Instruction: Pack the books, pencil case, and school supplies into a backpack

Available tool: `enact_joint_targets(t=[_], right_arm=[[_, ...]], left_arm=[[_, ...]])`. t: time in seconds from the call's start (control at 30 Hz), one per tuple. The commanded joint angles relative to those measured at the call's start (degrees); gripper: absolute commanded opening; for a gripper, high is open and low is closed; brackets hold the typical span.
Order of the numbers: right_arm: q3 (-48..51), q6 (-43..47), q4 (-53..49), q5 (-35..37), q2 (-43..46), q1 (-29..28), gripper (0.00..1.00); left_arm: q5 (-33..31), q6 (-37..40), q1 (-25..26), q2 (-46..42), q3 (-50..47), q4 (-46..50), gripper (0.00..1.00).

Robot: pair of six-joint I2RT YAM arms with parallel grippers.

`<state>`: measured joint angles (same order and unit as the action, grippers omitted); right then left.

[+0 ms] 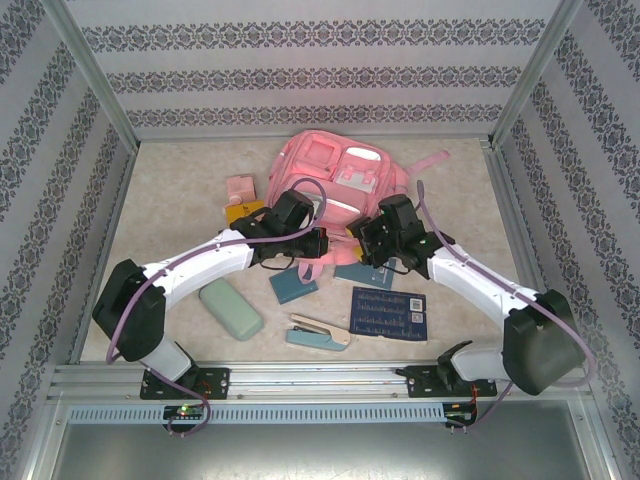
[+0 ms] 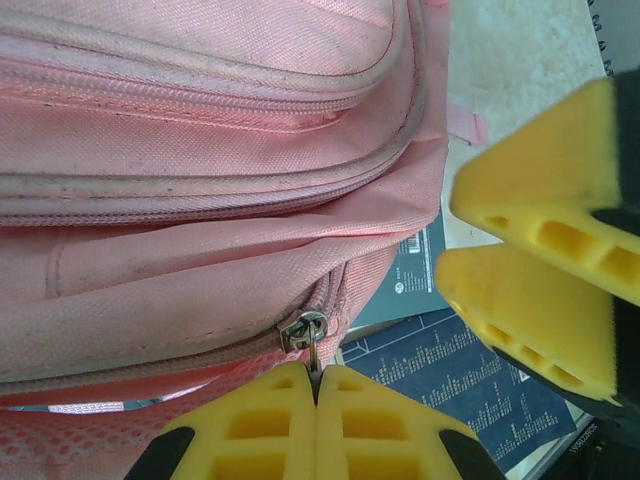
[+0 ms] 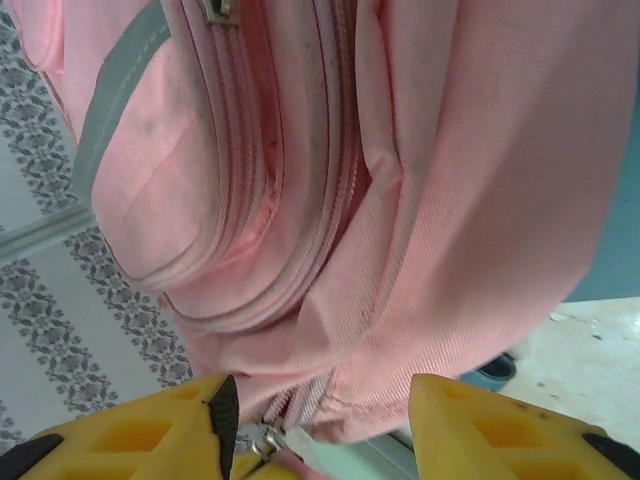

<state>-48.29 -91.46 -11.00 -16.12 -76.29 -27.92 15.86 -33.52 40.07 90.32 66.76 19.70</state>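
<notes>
The pink backpack (image 1: 335,168) lies at the back middle of the table, front pockets up. My left gripper (image 2: 317,378) is shut on the metal zipper pull (image 2: 316,352) at the backpack's (image 2: 200,150) near edge. My right gripper (image 3: 320,415) stands open astride the pink fabric (image 3: 400,200) beside that zipper; its yellow fingers (image 2: 540,180) show in the left wrist view. In the top view both grippers, left (image 1: 316,243) and right (image 1: 360,236), meet at the bag's near edge. The mint pencil case (image 1: 230,308), the stapler (image 1: 318,333), a navy book (image 1: 390,312) and a teal-blue book (image 1: 293,286) lie in front.
A small pink boxy object (image 1: 240,187) sits on a yellow book (image 1: 243,210) left of the backpack. Another teal book (image 1: 362,272) lies under the right gripper. Patterned walls with metal posts close in the table on three sides. A metal rail (image 1: 320,378) runs along the near edge.
</notes>
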Motion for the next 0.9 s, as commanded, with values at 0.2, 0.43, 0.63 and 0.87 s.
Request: enact_joint_targets(t=[0.2,0.43,0.63,0.87], right_arm=[[1.47,-4.17,10.29,1.54,-6.42,1.09,0.44],[0.72,-0.12,8.42,3.39,-6.72,2.15,0.06],[-0.87,7.00,3.14,4.49,-4.81,3.19,0.00],[-1.28,10.99,-0.11,2.77,-4.08,4.78,0.00]], left_arm=[[0.38,-0.65,1.37,-2.84,0.57,-2.04,0.00],[-1.38,1.27,1.32,-3.31,0.38,-0.27,0.00],[-4.87,5.20,1.32,-3.22,-0.14,2.51,0.00],[-8.35,9.15,1.24,-3.05,-0.81,6.21,0.00]])
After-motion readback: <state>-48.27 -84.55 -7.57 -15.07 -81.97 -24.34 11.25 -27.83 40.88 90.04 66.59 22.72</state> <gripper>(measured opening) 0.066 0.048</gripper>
